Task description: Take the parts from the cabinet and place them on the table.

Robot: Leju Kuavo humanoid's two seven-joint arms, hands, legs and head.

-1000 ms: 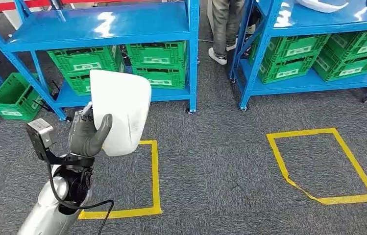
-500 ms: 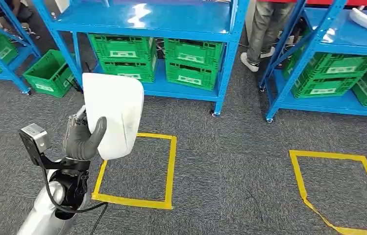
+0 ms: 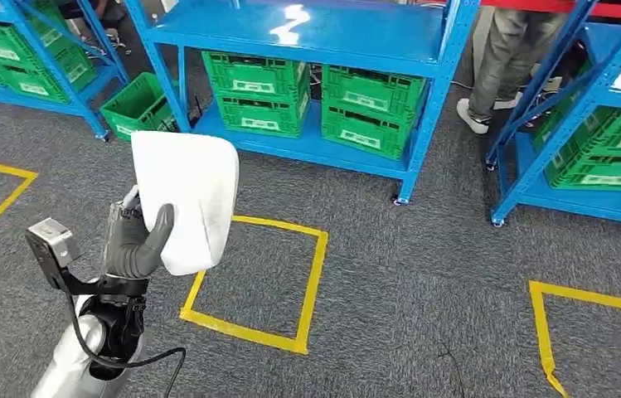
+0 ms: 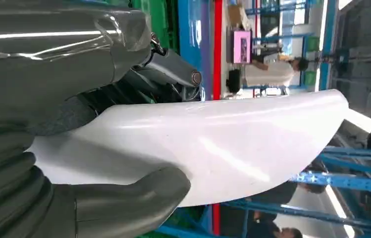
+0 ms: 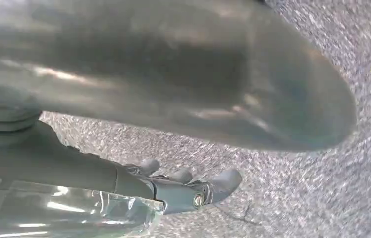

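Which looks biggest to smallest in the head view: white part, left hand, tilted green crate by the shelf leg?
1. white part, though it is nearest the camera
2-3. left hand and tilted green crate look alike, the crate partly hidden and farther off

Open grey carpet (image 3: pixel 423 274) ahead and to my right — nothing stands on it, only yellow tape squares (image 3: pixel 257 282) lying flat.

Obstacles I log:
- Blue shelving rack (image 3: pixel 307 33) straight ahead; its lower shelf is packed with green crates (image 3: pixel 315 104).
- A green crate (image 3: pixel 137 106) on the floor just beside the rack's left post.
- A person's legs (image 3: pixel 506 66) in the aisle between this rack and the next rack (image 3: pixel 589 108).
- The white panel (image 3: pixel 186 199) my left hand (image 3: pixel 133 240) holds — it blocks the near-left view.
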